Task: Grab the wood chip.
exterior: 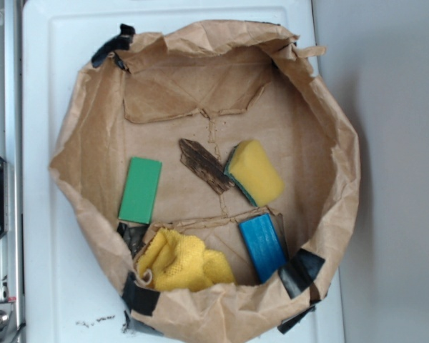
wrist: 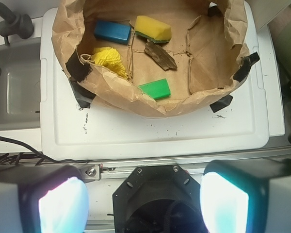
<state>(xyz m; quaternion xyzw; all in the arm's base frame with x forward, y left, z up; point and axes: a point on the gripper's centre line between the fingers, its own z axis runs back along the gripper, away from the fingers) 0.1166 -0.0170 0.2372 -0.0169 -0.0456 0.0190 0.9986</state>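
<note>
The wood chip (exterior: 206, 166) is a dark brown, streaky sliver lying flat on the floor of the brown paper bag (exterior: 343, 164), its right end touching the yellow sponge (exterior: 255, 171). In the wrist view the wood chip (wrist: 160, 55) lies far up in the frame, inside the bag (wrist: 136, 99). My gripper (wrist: 143, 194) is open, its pale fingers (wrist: 63, 204) spread wide at the bottom edge with nothing between them. It hangs well back from the bag, over the robot's black base (wrist: 155, 187). The exterior view does not show the gripper.
Also in the bag are a green flat block (exterior: 140, 190), a blue block (exterior: 262, 246) and a yellow cloth (exterior: 182, 261). The bag's crumpled walls stand up all round, taped to a white board (exterior: 57, 286). A sink (wrist: 14, 87) lies at the left of the wrist view.
</note>
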